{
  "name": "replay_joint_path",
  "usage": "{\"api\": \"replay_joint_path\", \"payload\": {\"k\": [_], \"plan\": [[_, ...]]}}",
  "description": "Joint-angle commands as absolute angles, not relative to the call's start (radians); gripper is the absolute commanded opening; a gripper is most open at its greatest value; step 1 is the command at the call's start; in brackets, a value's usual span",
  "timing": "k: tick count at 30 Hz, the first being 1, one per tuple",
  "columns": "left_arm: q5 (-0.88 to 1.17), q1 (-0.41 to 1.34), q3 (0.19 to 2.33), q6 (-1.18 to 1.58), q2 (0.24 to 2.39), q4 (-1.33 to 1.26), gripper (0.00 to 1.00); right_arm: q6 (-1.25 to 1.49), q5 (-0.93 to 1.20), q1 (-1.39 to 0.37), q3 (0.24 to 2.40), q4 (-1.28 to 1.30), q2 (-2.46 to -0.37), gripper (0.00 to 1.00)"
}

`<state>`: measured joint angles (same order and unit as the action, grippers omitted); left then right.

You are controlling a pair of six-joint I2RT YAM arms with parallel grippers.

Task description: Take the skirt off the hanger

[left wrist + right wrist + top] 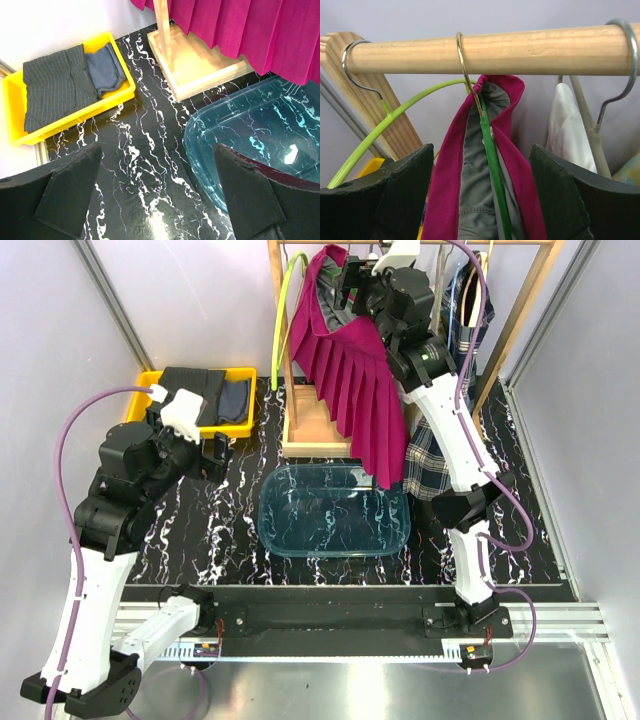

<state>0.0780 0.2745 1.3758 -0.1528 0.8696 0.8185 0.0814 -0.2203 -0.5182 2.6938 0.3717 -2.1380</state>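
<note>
Black marbled tabletop (pixel 200 540). Magenta pleated skirt (pixel 345 390) on thin green hanger (pixel 492 150) under round wooden rail (pixel 520 47); right gripper (pixel 480 200) agape, straddling it just below rail. Left gripper (pixel 160 195) agape, empty, well below rail.

Matt magenta cloth, sharply pleated, makes up the skirt (pixel 350 390), with a smooth grey lining (pixel 475 200). The rail (pixel 520 50) is pale bare-looking wood with visible grain. The hook (pixel 461 60) is shiny brass-coloured metal; the green hanger (pixel 492 165) below it looks glossy, perhaps plastic. The tub (pixel 335 552) is clear blue-tinted plastic, the table (pixel 150 165) glossy black marble-patterned, the tray (pixel 12 110) yellow plastic, holding the matt pinstriped folded cloth (pixel 55 85).
</note>
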Motion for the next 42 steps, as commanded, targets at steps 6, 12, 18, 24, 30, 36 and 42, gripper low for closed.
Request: {"api": "replay_joint_path", "payload": {"k": [6,12,18,24,30,36,42], "plan": [[0.061,0.278,1.355,-0.150,0.850,0.747,0.99,0.123,-0.157,-0.509,2.704,0.363,-2.175,0.85],[0.075,0.278,1.365,-0.101,0.853,0.739,0.99,0.196,-0.118,-0.477,2.691,0.390,-2.218,0.78],[0.080,0.278,1.367,-0.097,0.861,0.729,0.99,0.202,-0.112,-0.477,2.697,0.394,-2.224,0.44],[0.074,0.278,1.344,-0.097,0.847,0.730,0.99,0.173,-0.136,-0.477,2.721,0.382,-2.197,0.06],[0.084,0.276,1.324,-0.089,0.822,0.736,0.99,0.167,-0.161,-0.477,2.743,0.276,-2.145,0.00],[0.086,0.278,1.272,-0.077,0.793,0.750,0.99,0.118,-0.181,-0.477,2.816,0.227,-2.128,0.00],[0.090,0.278,1.249,-0.072,0.782,0.752,0.99,0.046,-0.192,-0.479,2.790,0.204,-2.063,0.00]]}}
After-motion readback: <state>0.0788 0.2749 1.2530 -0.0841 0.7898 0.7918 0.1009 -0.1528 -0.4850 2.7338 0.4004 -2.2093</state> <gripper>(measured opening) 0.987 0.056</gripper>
